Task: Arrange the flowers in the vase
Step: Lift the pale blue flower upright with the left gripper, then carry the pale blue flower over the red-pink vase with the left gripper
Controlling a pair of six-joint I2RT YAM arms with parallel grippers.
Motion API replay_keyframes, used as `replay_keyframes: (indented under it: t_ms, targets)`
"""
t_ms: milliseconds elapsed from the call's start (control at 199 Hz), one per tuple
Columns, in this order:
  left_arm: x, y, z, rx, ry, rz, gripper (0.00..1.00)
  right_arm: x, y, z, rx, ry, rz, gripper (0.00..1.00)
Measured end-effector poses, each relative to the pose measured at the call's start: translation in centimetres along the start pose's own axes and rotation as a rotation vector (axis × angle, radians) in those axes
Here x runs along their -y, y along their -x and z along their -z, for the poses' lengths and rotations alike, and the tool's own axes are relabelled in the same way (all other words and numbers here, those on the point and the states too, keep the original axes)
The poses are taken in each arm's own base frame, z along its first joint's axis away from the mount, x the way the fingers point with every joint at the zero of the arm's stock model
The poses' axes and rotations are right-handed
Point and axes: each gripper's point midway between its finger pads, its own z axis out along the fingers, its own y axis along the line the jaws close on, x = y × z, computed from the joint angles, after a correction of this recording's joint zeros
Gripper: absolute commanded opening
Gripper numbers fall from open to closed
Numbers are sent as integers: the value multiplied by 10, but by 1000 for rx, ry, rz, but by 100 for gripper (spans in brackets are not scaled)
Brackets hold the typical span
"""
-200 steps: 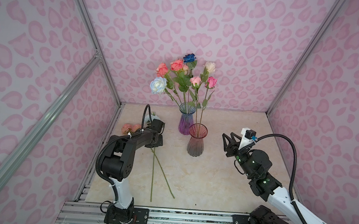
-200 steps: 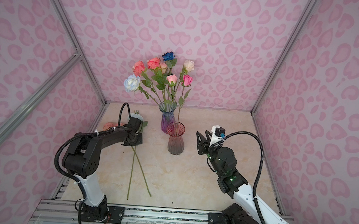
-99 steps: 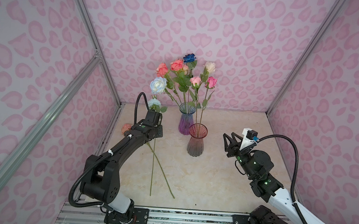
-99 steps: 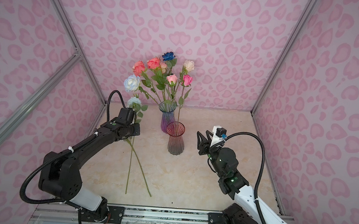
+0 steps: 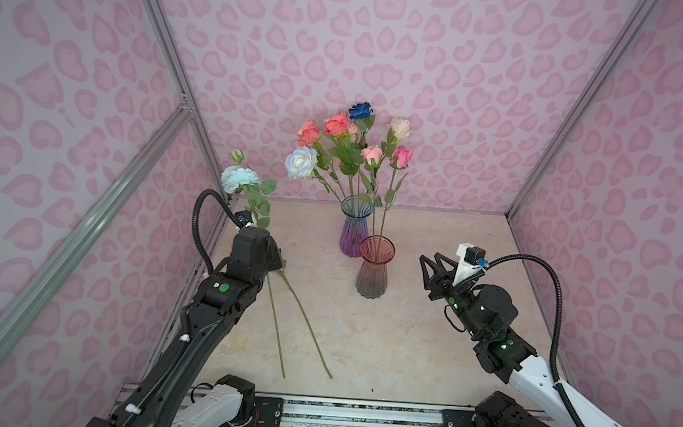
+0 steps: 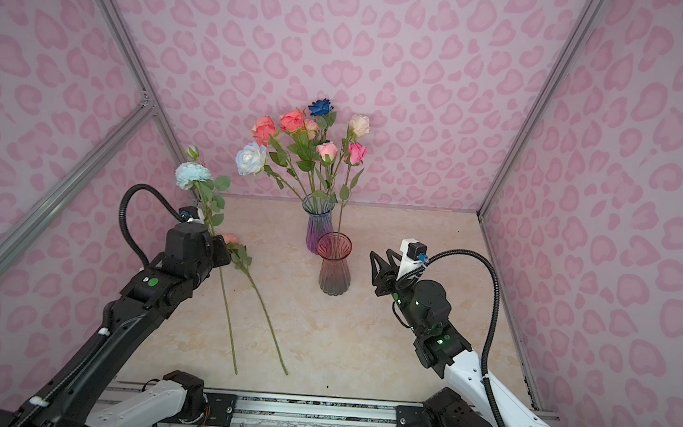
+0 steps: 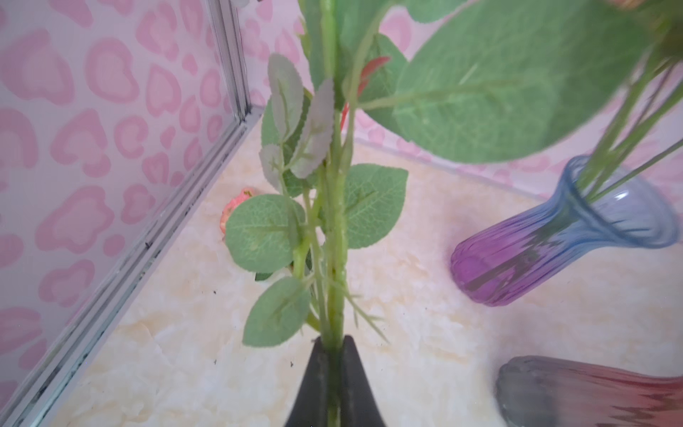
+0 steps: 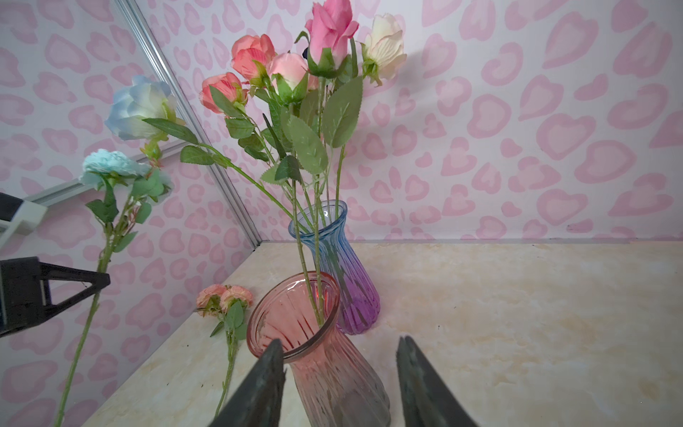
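Firmly, the left gripper (image 7: pixel 334 342) is clamped on the stem of a pale blue rose (image 5: pixel 239 178) near the tabletop's (image 5: pixel 424 354) left edge.
Its long axis stands steep, head up toward the back left corner and foot toward the front edge, possibly touching the tabletop. The right gripper (image 5: pixel 429 260) hangs spread and empty beside the red vase (image 5: pixel 373 267), with bare tabletop out to the right edge. The blue-purple vase (image 5: pixel 354 232) stands behind. Only the right wrist view shows the lying coral flower's blooms whole.
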Motion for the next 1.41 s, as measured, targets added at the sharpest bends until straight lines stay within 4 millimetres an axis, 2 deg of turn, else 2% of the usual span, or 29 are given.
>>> replay_keyframes:
  t_ms: [135, 316, 431, 532, 652, 807, 898, 1013, 1108, 1194, 1289, 1409]
  targets:
    - [4, 40, 44, 160, -102, 13, 3, -5, -5, -9, -13, 30, -8, 53]
    - [27, 99, 94, 357, -272, 23, 3, -18, -9, -25, -57, 87, -19, 53]
    - [37, 113, 110, 399, -341, 20, 3, -22, -15, -27, -83, 109, -26, 53]
    - [55, 135, 142, 453, -466, 19, 3, -24, -18, -24, -102, 123, -33, 53]
    - [73, 148, 176, 521, -616, 13, 3, -24, -15, -18, -98, 121, -33, 53]
    - [93, 137, 197, 534, -774, -11, 3, -15, -13, -10, -83, 74, -27, 55]
    - [106, 143, 213, 581, -853, -32, 3, -10, -8, -7, -63, 46, -18, 55]
    - [138, 145, 213, 610, -934, -82, 3, -5, -8, -6, -61, 20, -7, 55]
    - [175, 135, 204, 617, -979, -154, 3, -2, -9, -7, -67, 2, 0, 55]
    - [198, 130, 191, 642, -979, -188, 3, -1, -7, -7, -64, -10, 1, 55]
    - [215, 140, 179, 689, -958, -183, 3, 2, -1, -8, -50, -32, 2, 55]
    - [230, 170, 183, 776, -960, -132, 3, 6, -1, -7, -47, -52, 10, 55]
